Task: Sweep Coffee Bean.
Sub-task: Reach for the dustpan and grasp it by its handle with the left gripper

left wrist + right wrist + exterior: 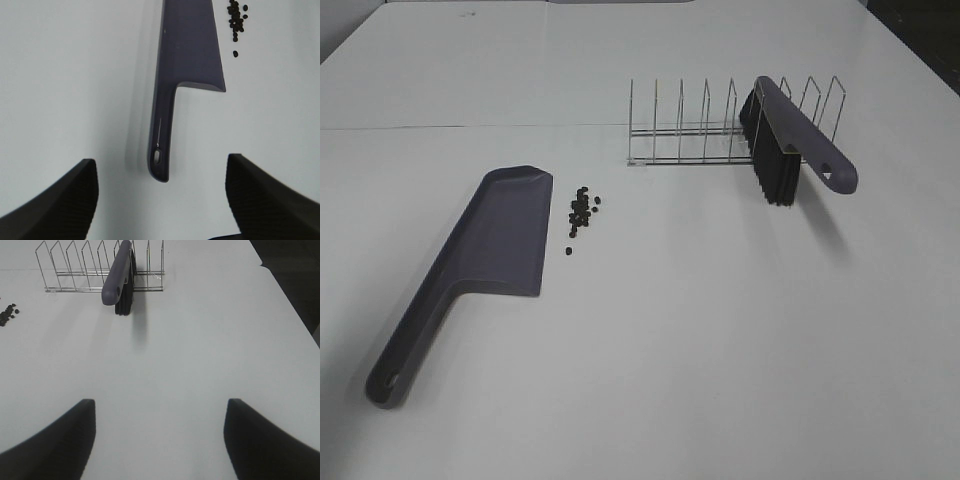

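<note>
A small heap of dark coffee beans lies on the white table, just right of the grey-purple dustpan, whose handle points toward the front left. The left wrist view shows the dustpan and the beans ahead of my left gripper, which is open and empty, with the handle end between its fingers' line. A grey-purple brush with black bristles leans in the wire rack. My right gripper is open and empty, well short of the brush. Neither arm appears in the high view.
The wire rack stands at the back middle-right with several slots. The table's right edge drops to a dark floor. A seam runs across the table behind the dustpan.
</note>
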